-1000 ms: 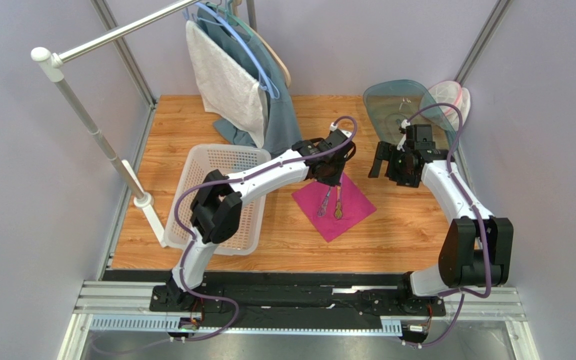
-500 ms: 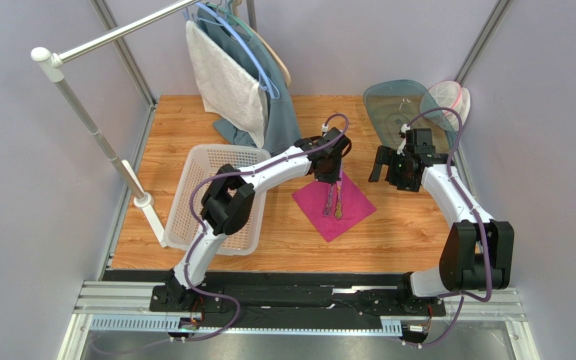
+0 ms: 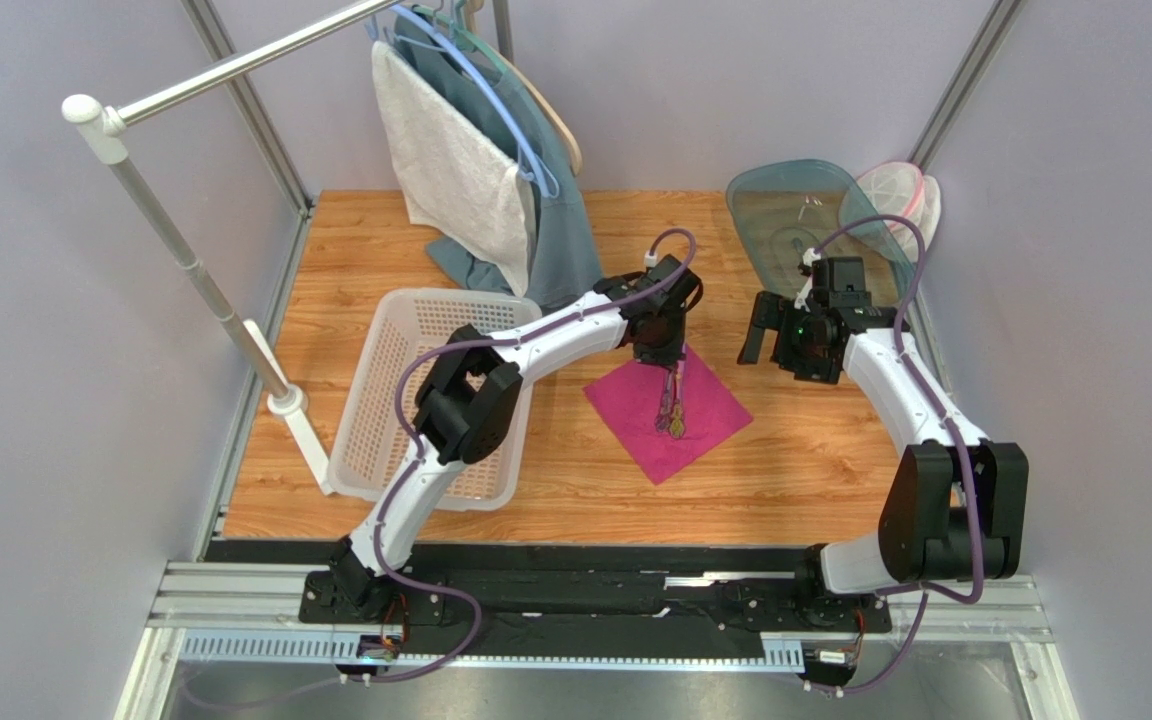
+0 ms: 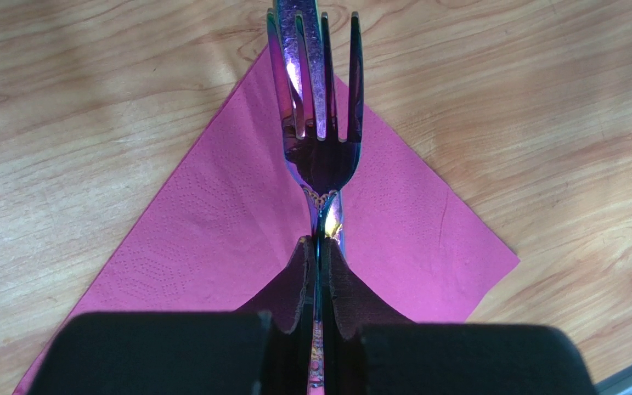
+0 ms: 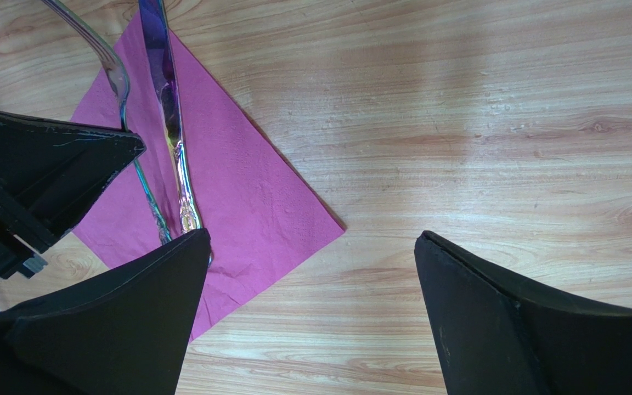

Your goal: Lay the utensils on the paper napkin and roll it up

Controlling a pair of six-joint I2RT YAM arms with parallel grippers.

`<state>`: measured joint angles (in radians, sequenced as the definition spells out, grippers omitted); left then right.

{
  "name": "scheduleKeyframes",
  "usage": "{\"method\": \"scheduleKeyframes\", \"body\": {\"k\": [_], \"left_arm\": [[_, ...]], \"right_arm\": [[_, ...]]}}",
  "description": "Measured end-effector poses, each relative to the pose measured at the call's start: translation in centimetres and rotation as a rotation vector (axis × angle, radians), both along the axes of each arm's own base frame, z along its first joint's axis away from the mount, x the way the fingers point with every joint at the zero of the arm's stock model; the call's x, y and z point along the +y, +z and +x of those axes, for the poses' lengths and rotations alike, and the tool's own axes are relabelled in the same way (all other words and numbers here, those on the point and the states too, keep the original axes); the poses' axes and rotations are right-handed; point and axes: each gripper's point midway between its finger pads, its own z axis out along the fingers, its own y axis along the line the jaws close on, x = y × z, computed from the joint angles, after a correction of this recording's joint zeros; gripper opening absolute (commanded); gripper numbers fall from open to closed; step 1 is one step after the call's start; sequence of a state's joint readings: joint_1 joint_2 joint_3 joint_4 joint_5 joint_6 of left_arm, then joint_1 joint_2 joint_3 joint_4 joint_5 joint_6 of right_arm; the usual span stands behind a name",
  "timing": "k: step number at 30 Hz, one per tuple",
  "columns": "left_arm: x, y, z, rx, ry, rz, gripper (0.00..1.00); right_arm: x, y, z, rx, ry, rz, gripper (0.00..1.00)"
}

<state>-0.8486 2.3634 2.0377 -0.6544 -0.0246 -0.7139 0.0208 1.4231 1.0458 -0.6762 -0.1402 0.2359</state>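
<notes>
The white basket (image 3: 432, 398) sits on the near-left side of the table (image 3: 815, 450). Right of it, about mid-table, the pink paper napkin (image 3: 669, 413) lies flat like a diamond with a knife (image 5: 168, 123) on it. The left gripper (image 4: 318, 247) is pinched tight on the fork (image 4: 321, 156) handle, tines reaching past the napkin's far corner, alongside the knife. Can't tell if the fork touches the paper. The right gripper (image 5: 311, 239) hangs spread wide over bare wood by the napkin's right corner. A towel (image 3: 447, 158) hangs at the far edge.
</notes>
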Motion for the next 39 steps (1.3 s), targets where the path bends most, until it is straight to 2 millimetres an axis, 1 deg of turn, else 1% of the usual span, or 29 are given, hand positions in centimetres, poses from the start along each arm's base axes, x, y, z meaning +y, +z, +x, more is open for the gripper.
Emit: {"method": "scheduleKeyframes", "body": {"k": [4,9,14,20,21,22,26,27,28,30,31,33,34,35,37,38,39], "left_arm": [[-0.1,-0.7,0.0,0.015,0.008,0.000,0.04],[0.3,-1.4,0.3,0.030,0.026,0.006,0.04],[0.6,-1.5,0.6,0.033,0.035,0.006,0.16],[0.8,-2.3,0.9,0.043,0.045,0.013,0.27],[0.9,-2.3,0.9,0.043,0.046,0.014,0.29],[0.8,-2.1,1.0,0.040,0.047,0.012,0.33],[0.8,-1.8,1.3,0.028,0.040,0.011,0.39],[0.8,-1.7,1.3,0.025,0.033,0.012,0.43],[0.9,-1.5,1.3,0.018,0.023,0.015,0.48],[0.9,-0.6,1.2,-0.006,-0.007,0.017,0.53],[0.9,0.2,1.1,-0.027,-0.033,0.017,0.66],[1.1,2.3,0.7,-0.090,-0.099,0.019,0.78],[1.3,3.8,0.1,-0.125,-0.141,0.019,0.96],[1.3,5.1,-0.4,-0.165,-0.179,0.010,0.99],[1.5,7.8,-1.8,-0.235,-0.263,0.000,0.99],[1.6,9.6,-2.7,-0.282,-0.317,-0.020,0.99],[1.9,10.7,-3.4,-0.315,-0.355,-0.028,0.99]], "right_arm": [[-0.1,0.0,0.0,0.000,-0.004,0.000,1.00],[-0.1,0.0,0.0,0.000,-0.005,0.000,1.00],[-0.1,0.0,0.0,0.000,-0.005,0.000,1.00],[-0.2,-0.1,0.0,0.004,-0.006,0.001,1.00],[-0.2,-0.1,0.0,0.004,-0.006,0.001,1.00],[-0.2,-0.1,0.0,0.005,-0.006,0.001,1.00],[-0.2,-0.4,0.0,0.015,-0.003,0.002,1.00],[-0.1,-0.5,0.1,0.017,0.001,0.003,1.00],[-0.1,-0.4,0.2,0.018,0.007,0.005,1.00],[0.0,-0.2,0.4,0.012,0.022,0.005,1.00],[0.0,0.0,0.6,0.007,0.028,0.008,1.00],[-0.1,0.7,1.0,-0.007,0.052,0.018,1.00],[-0.2,1.1,1.3,-0.018,0.063,0.026,1.00],[-0.3,1.4,1.7,-0.030,0.077,0.034,1.00],[-0.2,1.9,2.3,-0.047,0.111,0.059,1.00],[0.0,2.1,2.5,-0.053,0.134,0.077,1.00],[0.2,2.2,2.6,-0.055,0.155,0.093,1.00]]}}
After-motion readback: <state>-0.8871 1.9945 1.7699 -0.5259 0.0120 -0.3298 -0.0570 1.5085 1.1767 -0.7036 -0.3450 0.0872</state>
